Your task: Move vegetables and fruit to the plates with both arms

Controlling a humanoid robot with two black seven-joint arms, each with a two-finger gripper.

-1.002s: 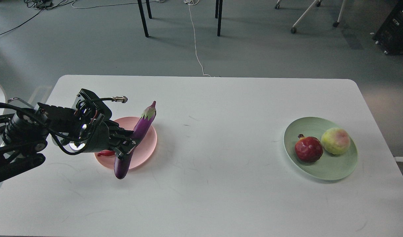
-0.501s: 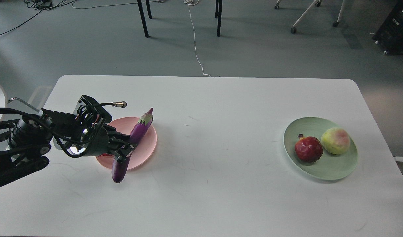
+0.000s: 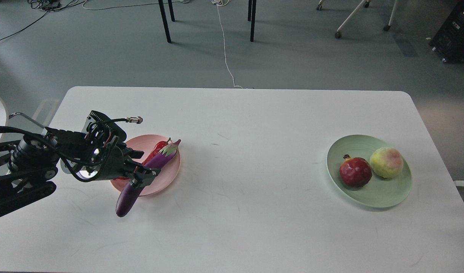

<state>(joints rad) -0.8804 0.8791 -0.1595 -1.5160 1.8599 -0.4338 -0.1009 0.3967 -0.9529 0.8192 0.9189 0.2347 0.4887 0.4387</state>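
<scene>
- My left pincer [image 3: 140, 167] sits over the near edge of the pink plate [image 3: 167, 178], its fingers spread a little apart on either side of the eggplant [image 3: 140, 182].
- The eggplant lies slanted — capped end on the plate, blunt purple end past the rim over the white table [image 3: 254, 212].
- The red chili [image 3: 156, 148] lies on the pink plate just behind the eggplant.
- Well apart to my right, the green plate [image 3: 383, 197] carries the pomegranate [image 3: 355, 171] and the yellow-green fruit [image 3: 386, 162], side by side and touching.
</scene>
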